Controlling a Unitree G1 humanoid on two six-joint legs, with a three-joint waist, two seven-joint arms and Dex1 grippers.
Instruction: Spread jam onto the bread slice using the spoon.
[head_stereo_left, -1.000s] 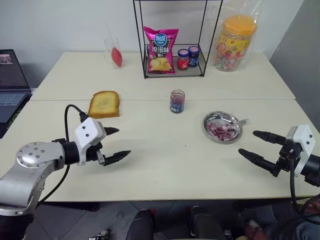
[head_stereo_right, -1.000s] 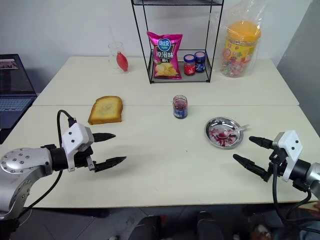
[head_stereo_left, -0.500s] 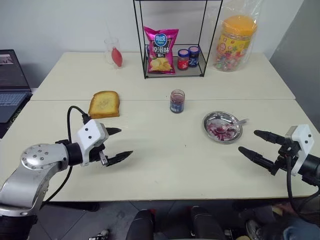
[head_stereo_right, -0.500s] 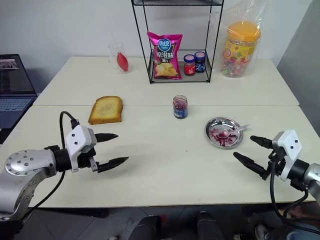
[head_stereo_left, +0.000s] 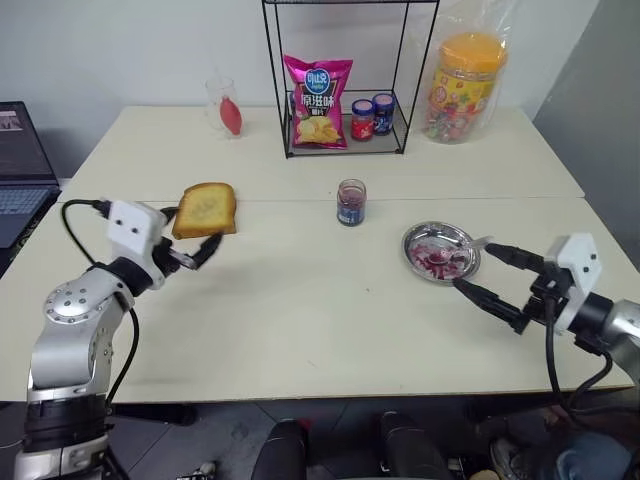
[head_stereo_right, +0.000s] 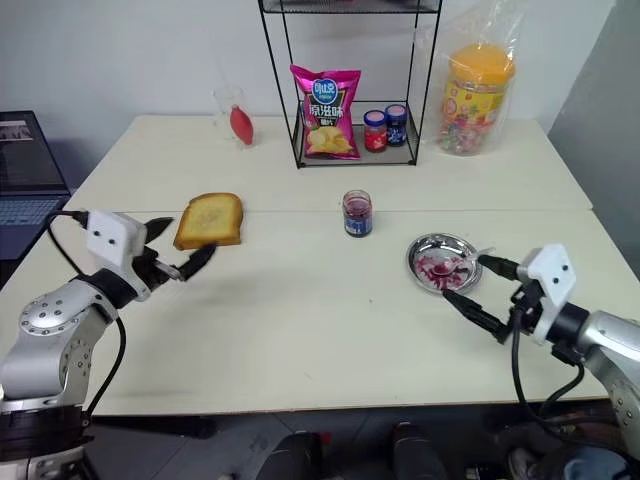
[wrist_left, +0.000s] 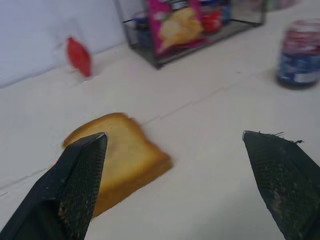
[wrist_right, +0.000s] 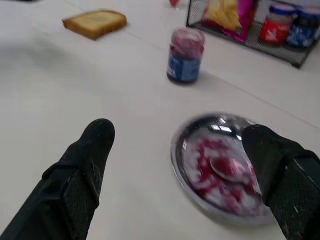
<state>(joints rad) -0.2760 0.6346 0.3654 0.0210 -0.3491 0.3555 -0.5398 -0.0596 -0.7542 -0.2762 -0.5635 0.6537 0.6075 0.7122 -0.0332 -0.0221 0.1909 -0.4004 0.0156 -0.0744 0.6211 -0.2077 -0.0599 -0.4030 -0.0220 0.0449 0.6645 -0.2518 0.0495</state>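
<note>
While a laptop (head_stereo_left: 18, 160) sits at the far left edge, the left gripper (head_stereo_left: 185, 245) hangs over the pale tabletop (head_stereo_left: 300, 320) with its two black fingers (wrist_left: 80, 185) spread wide, holding nothing. Just beyond and between those fingertips lies the bread slice (head_stereo_left: 206, 209), flat on the tabletop, golden-brown with a darker crust; one fingertip overlaps its near edge in the head views, though contact cannot be told. Farther back stands a clear cup (head_stereo_left: 224, 103) with something red inside. A black wire rack (head_stereo_left: 335, 75) at the back holds a pink chip bag (head_stereo_left: 316, 100) and two small lidded jars (head_stereo_left: 371, 116). In front of the rack, an open jam jar (head_stereo_left: 350, 202) stands alone near the tabletop's middle. To its right rests a round metal dish (head_stereo_left: 441, 253) smeared with the jam (wrist_right: 215, 167), the spoon (wrist_right: 227, 167) lying in it with its handle over the right rim. A large candy jar (head_stereo_left: 466, 85) stands at the back right. The right gripper (head_stereo_left: 490, 275) hovers just beside the dish, its fingers (wrist_right: 82, 175) spread apart and empty.
</note>
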